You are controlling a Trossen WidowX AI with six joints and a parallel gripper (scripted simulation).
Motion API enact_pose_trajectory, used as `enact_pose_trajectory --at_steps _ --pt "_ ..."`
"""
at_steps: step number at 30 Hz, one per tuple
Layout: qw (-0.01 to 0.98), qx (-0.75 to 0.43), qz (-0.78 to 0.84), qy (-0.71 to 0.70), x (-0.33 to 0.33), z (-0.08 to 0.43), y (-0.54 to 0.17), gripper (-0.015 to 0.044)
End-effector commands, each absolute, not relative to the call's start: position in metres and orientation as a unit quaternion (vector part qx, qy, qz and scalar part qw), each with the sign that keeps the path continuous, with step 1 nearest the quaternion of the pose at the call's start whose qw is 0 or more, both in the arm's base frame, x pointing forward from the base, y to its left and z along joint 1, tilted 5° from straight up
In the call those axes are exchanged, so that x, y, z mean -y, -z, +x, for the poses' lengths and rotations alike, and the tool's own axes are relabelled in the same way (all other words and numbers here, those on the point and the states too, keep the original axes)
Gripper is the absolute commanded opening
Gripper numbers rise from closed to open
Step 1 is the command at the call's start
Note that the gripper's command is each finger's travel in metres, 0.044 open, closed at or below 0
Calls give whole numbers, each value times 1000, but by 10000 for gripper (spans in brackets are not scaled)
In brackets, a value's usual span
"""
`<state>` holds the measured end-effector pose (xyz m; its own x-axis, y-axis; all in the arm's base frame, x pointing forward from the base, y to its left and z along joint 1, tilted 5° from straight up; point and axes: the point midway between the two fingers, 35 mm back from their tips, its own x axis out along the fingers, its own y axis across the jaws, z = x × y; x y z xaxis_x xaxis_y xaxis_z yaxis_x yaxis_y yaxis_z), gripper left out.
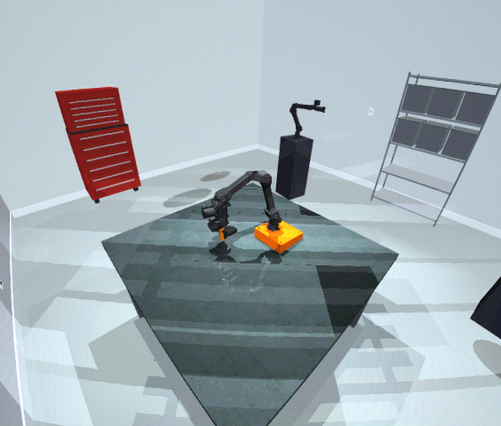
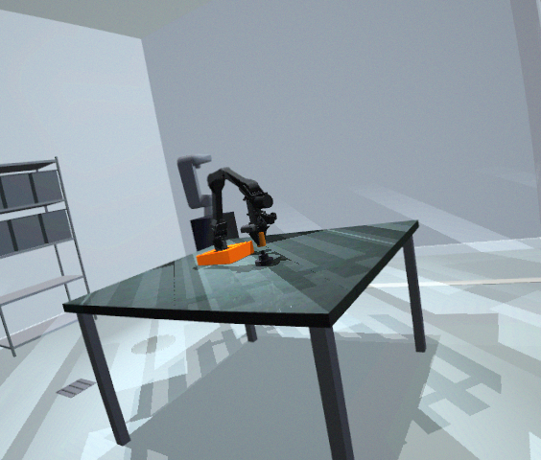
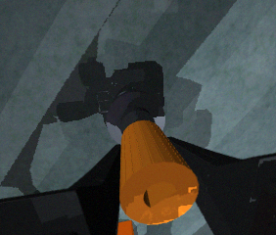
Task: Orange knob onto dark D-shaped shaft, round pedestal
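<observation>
The orange knob [image 1: 221,235] [image 2: 262,240] [image 3: 150,152] is upright between the fingers of my gripper [image 1: 222,230] [image 2: 261,234] [image 3: 144,145], which is shut on it. The round pedestal [image 2: 264,262] [image 3: 117,112] stands on the table below the knob, in shadow. Its dark shaft [image 2: 263,253] points up, with a small gap under the knob in the exterior view. In the wrist view the knob's lower end overlaps the shaft and partly hides it. The upper face of the knob shows a dark recess. The shaft's flat side cannot be made out.
The arm's orange base block [image 1: 279,236] [image 2: 225,254] sits on the dark table [image 1: 242,311] [image 2: 201,291] beside the pedestal. A red cabinet [image 1: 104,151], a shelf rack [image 1: 430,138] and a second arm on a dark stand [image 1: 293,167] are away from the table.
</observation>
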<state>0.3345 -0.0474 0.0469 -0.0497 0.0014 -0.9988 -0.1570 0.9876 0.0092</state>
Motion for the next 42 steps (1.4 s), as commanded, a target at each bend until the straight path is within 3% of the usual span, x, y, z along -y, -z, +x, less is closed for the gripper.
enact_pose_trajectory --at_steps 1,42 --pt "685 -724 -56 -59 48 333 -37 0" --pt "684 -724 -63 -67 48 333 -31 0"
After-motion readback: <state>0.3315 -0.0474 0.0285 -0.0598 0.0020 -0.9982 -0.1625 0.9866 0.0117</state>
